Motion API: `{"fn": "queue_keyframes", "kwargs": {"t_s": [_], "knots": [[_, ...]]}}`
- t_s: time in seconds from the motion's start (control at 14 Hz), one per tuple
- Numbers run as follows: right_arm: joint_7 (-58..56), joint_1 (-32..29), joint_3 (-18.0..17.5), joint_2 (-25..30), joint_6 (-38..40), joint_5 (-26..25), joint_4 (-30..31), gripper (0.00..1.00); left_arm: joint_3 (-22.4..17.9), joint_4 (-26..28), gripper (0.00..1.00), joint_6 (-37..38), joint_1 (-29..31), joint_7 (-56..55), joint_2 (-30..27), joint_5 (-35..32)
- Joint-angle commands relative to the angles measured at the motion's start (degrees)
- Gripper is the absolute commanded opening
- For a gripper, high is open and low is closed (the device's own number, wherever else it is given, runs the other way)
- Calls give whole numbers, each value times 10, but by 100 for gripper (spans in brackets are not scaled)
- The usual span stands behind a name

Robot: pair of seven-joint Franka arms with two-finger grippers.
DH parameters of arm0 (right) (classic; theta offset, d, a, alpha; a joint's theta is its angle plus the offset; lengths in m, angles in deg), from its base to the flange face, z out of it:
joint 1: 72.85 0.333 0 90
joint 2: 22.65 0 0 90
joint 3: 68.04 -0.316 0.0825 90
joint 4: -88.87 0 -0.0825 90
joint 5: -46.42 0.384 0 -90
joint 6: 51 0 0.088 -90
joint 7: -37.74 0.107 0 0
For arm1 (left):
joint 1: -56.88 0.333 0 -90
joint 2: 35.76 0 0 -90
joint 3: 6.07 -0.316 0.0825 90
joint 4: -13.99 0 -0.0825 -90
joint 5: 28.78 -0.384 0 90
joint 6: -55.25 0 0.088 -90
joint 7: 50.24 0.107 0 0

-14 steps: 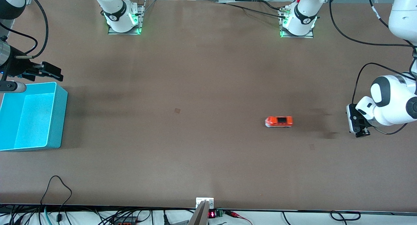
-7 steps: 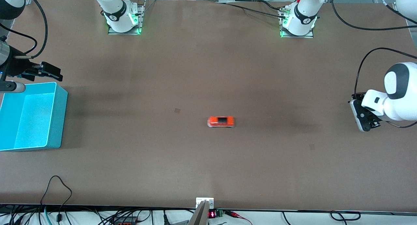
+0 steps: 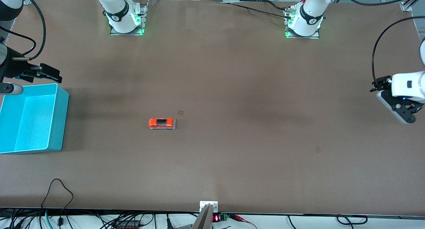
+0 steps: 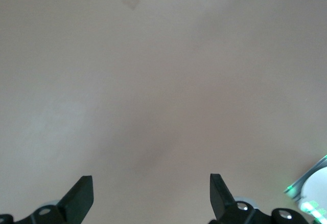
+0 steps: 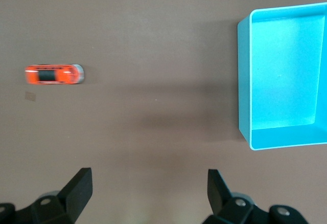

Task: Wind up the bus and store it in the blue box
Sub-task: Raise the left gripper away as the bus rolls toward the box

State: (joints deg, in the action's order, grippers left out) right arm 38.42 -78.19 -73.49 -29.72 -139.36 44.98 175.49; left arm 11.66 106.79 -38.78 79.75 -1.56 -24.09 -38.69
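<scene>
The bus (image 3: pixel 162 123) rolls across the bare table (image 3: pixel 232 89), well apart from the blue box (image 3: pixel 59 122), out toward the left arm's end from it. Box looks empty, so storing is all still to do. It's wound. Right gripper (image 3: pixel 44 73) hangs just beside the box's corner, fingers spread, nothing in them. Left gripper (image 3: pixel 396 106) is rising way off from the box at the table's edge, fingers apart and empty too.
</scene>
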Motion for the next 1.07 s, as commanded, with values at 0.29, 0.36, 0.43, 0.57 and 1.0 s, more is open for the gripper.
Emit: {"fn": "queue_keyframes", "kwargs": {"t_s": [0.29, 0.36, 0.43, 0.57, 1.0], "knots": [[6, -5, -3, -4, 2, 6, 0, 100, 67, -24, 100, 108, -1, -264, -70, 9], [5, -5, -3, -7, 1, 6, 0, 100, 64, -24, 100, 104, -7, -305, -62, 11], [5, -4, -3, -10, 0, 6, 0, 100, 37, -24, 100, 103, -45, -345, -63, 10], [5, -2, -3, -21, -1, 7, 0, 100, -101, -24, 100, 93, -161, -464, -64, 49], [-6, 2, -4, -61, 5, -3, 7, 100, -172, 25, 100, 15, -199, -489, -111, 98]]}}
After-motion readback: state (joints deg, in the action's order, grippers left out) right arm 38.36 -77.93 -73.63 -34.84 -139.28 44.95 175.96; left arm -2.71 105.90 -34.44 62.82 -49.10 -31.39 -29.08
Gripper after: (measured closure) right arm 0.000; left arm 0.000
